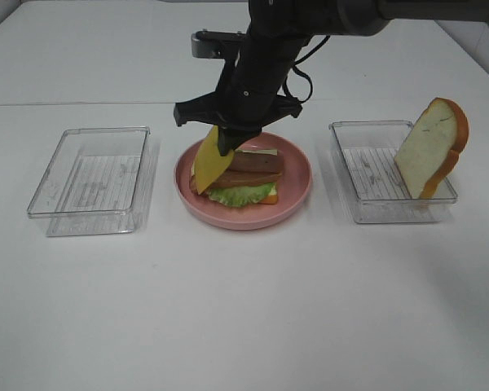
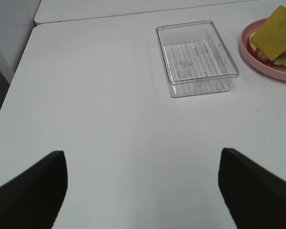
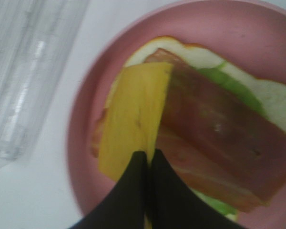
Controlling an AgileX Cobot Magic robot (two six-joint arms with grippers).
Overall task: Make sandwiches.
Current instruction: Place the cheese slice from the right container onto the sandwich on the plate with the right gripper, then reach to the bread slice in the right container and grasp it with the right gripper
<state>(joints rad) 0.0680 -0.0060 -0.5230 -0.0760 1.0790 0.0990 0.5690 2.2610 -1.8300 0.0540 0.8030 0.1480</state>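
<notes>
Item: left tool (image 2: 143, 191), jaws apart, empty, idle over bare bench (image 1: 244, 326). Beyond: pink plate (image 1: 297, 199) carried bread, lettuce, bacon strips (image 1: 253, 167). Right tool (image 1: 226, 145) pinched cheese slice (image 1: 210, 159), hanging tilted directly above bacon. Farther right: bread slice (image 1: 430, 147) leaned in tray (image 1: 367, 204).
</notes>
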